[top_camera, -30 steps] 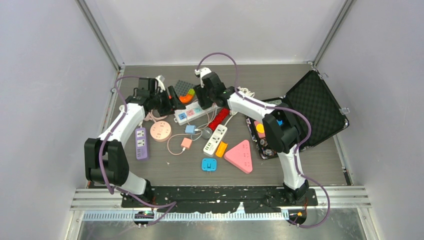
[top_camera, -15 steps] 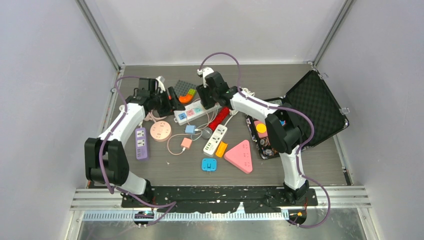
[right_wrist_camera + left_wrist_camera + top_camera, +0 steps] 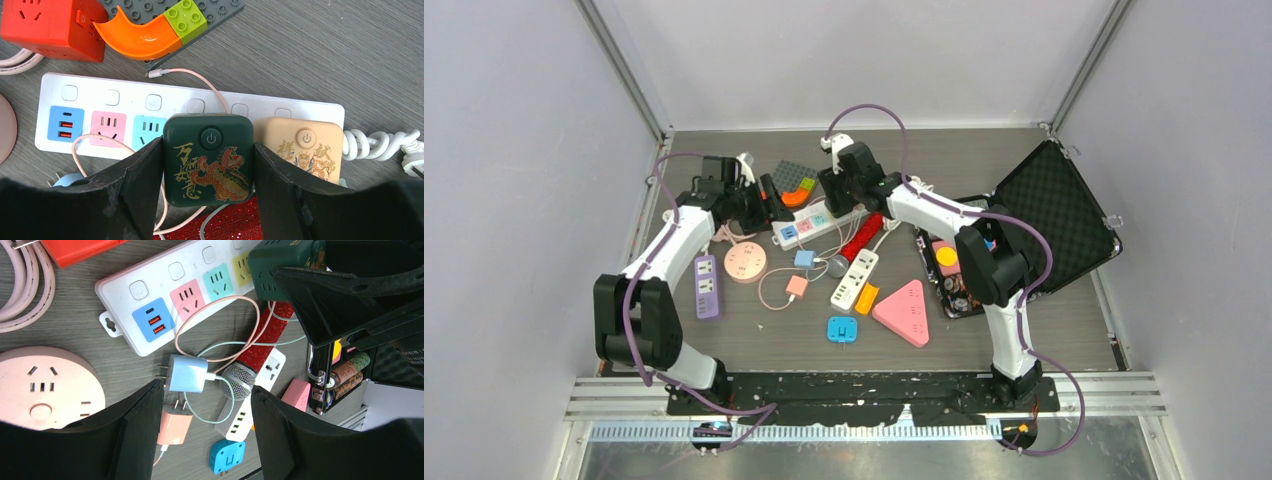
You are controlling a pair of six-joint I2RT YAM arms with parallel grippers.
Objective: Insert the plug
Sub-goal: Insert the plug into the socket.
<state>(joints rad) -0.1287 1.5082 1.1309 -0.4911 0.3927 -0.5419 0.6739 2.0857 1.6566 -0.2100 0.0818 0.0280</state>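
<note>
**Two claws at the strip, right one on the green plug**

Green plug (image 3: 209, 157) (dragon print, power button on top) sits over the white power strip (image 3: 90, 85), just right of the teal socket. Can't tell whether its pins are seated. Right claw (image 3: 208, 144) is clamped on it, one finger flat against each side.

Beige plug (image 3: 302, 147) is on the same strip, touching the green one's right edge. The strip's blue USB block and its pink and teal sockets are free. A thin pink cable (image 3: 200, 82) loops across the strip.

Behind the strip: red cube socket (image 3: 47, 22), and an orange curved brick (image 3: 140, 35) joined to a green brick (image 3: 187, 15) on a grey baseplate (image 3: 220, 10).

Left claw (image 3: 207, 387) hovers at the strip's USB end, fingers apart, gripping nothing. Below it on the desk (image 3: 325, 45): blue charger (image 3: 187, 372), pink charger (image 3: 175, 425), red microphone (image 3: 260, 345). Round pink socket (image 3: 45, 385) lies to one side.

Open black case (image 3: 1049, 215) is at the desk's right edge.
</note>
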